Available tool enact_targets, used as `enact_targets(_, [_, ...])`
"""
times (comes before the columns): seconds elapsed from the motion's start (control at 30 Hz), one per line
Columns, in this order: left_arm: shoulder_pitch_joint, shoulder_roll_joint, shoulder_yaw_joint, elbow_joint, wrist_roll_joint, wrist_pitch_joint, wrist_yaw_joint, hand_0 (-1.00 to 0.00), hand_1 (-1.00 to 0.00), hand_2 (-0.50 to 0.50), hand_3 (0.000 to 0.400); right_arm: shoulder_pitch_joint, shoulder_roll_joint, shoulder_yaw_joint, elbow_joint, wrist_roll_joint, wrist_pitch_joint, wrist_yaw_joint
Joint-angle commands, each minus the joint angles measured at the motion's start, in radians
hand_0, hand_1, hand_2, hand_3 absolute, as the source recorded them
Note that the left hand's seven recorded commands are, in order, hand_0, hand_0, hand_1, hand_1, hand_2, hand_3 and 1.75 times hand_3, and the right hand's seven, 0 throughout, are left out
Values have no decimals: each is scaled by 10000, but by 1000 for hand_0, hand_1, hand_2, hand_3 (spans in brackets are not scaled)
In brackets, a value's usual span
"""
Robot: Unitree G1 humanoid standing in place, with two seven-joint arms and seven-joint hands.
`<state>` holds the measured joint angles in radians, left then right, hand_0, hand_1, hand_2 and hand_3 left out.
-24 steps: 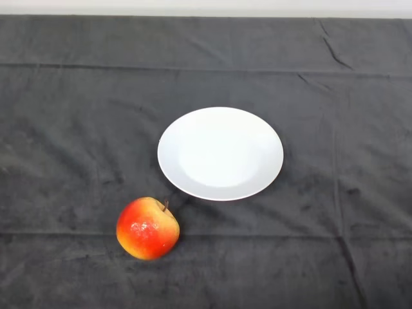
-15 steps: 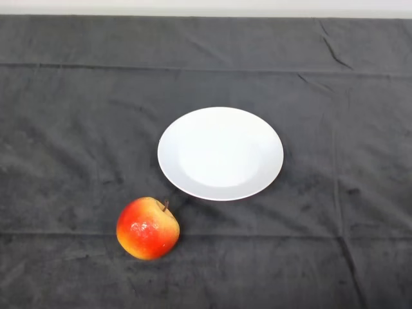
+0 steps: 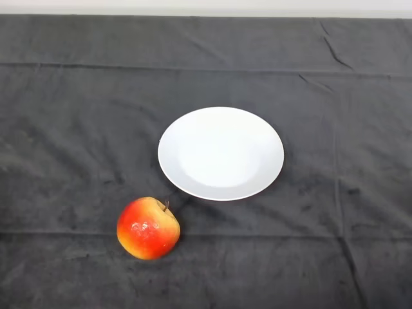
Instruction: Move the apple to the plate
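A red and yellow apple (image 3: 148,228) with a short brown stem sits on the dark cloth near the front, left of centre. A round white plate (image 3: 221,153) lies on the cloth in the middle, behind and to the right of the apple, with a small gap between them. Nothing lies on the plate.
The dark cloth (image 3: 71,129) covers the whole table, with folds running across it and a crease at the back right. The table's far edge runs along the top of the view.
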<state>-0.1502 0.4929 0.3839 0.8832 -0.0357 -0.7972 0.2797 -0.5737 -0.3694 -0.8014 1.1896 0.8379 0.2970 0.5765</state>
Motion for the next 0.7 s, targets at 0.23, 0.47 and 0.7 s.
enact_targets(0.23, [1478,226,-794,-2743,406,1195,-274,0,0,0,0,-92,-187,-163,132,-65,-46,-15])
enact_targets(0.47, [2388,-91,-1263,-5400,821,2546,-257,0,0,0,0,-69,-162,-150,66,-70,-42,-46])
enact_targets(0.7, [2855,-430,-1777,-7005,1216,3377,-247,0,0,0,0,-46,-139,-136,-2,-75,-36,-79])
